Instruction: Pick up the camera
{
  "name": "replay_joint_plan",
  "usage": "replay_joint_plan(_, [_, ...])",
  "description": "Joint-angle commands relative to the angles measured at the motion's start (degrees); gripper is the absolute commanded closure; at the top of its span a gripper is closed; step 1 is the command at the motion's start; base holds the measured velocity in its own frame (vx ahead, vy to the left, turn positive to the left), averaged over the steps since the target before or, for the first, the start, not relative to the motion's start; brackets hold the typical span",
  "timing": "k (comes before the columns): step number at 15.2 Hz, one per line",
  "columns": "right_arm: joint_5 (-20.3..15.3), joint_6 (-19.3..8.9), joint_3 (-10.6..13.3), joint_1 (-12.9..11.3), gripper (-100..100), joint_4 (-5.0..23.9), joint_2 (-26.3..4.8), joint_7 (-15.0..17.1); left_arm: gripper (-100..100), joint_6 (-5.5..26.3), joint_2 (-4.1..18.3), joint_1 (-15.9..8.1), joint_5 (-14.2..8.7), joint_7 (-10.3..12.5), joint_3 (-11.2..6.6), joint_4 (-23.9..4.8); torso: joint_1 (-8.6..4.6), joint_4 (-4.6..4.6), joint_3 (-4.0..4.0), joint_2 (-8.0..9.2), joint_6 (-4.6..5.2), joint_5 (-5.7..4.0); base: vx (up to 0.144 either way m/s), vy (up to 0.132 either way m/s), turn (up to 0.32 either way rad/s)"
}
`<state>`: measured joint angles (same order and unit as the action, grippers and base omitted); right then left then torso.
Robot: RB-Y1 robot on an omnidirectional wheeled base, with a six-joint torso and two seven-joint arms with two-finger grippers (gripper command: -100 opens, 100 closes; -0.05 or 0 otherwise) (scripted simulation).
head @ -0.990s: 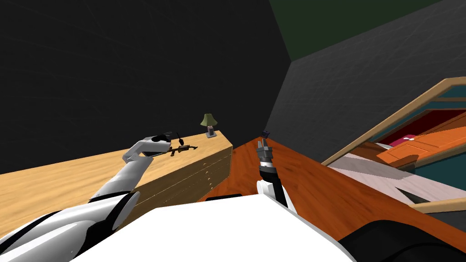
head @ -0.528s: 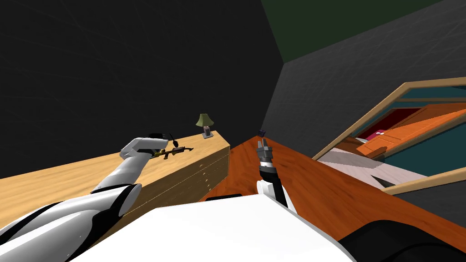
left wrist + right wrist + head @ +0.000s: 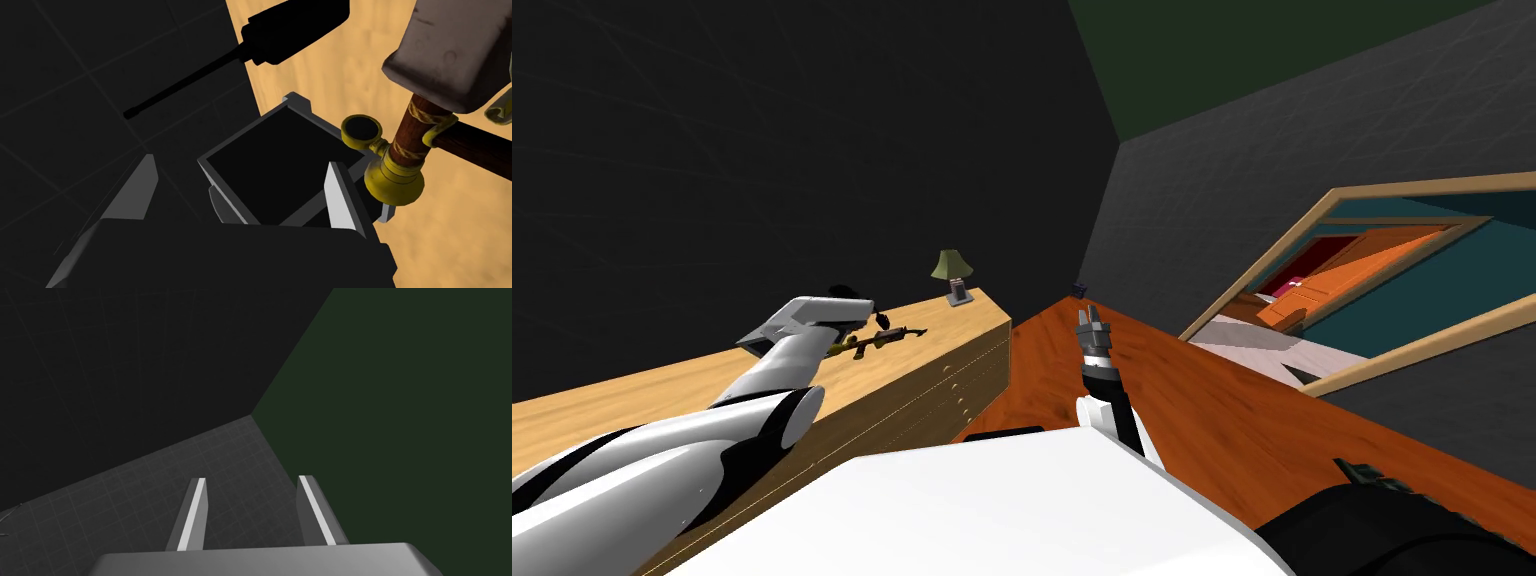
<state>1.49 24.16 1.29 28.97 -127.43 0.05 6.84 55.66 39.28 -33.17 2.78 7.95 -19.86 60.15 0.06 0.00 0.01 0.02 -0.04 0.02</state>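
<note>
The camera (image 3: pixel 280 165) is a black box with a light grey frame, lying at the back edge of a light wooden dresser (image 3: pixel 632 390) against the dark wall. My left gripper (image 3: pixel 241 161) is open with the camera beyond its fingertips. One finger (image 3: pixel 340 195) stands in front of the camera; the other finger (image 3: pixel 142 187) stands a little apart from it. In the head view my left gripper (image 3: pixel 857 305) reaches over the dresser top at the wall. My right gripper (image 3: pixel 1090 322) is held up over the red-brown floor, open and holding nothing.
A brown and yellow object (image 3: pixel 400 170) with a grey-brown block (image 3: pixel 450 50) lies right beside the camera. Beyond it lies a black rod-tipped thing (image 3: pixel 295 25). A small green lamp (image 3: pixel 952 265) stands at the dresser's far end. A wood-framed opening (image 3: pixel 1362 280) is at the right.
The whole head picture has slid left, so I have turned. My left hand has rolled and drawn back toward the wall near the brown and yellow object. The right arm keeps its pose.
</note>
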Motion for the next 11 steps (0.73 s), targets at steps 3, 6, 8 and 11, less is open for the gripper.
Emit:
replay_joint_plan(3, [0.00, 0.00, 0.01, -0.01, 0, 0.00, 0.00, 0.00, -100, 4.14, 0.96, -2.70, -0.05, 0.37, -1.31, -4.52, 0.00, 0.00, 0.00, 0.00, 0.06, -0.01, -0.003, 0.010, -0.151])
replay_joint_plan(6, [0.00, 0.00, 0.00, -0.01, 0, 0.00, 0.00, 0.00, -100, 7.52, 1.79, -4.95, -0.16, 0.63, -2.58, -7.90, 0.02, 0.01, 0.00, 0.00, 0.05, -0.01, -0.004, 0.014, -0.116])
replay_joint_plan(8, [0.00, 0.00, 0.00, 0.00, 0, 0.00, 0.00, 0.00, -100, 9.83, 2.53, -7.07, -0.26, 0.87, -3.81, -9.81, 0.04, 0.00, 0.00, 0.00, 0.02, 0.01, -0.005, 0.021, -0.135])
replay_joint_plan(11, [0.00, 0.00, 0.00, 0.00, 0, 0.00, 0.00, 0.00, -100, 13.28, 3.19, -9.05, -0.34, 1.09, -5.00, -13.04, 0.08, 0.00, 0.00, 0.01, 0.01, 0.02, -0.005, 0.028, -0.117])
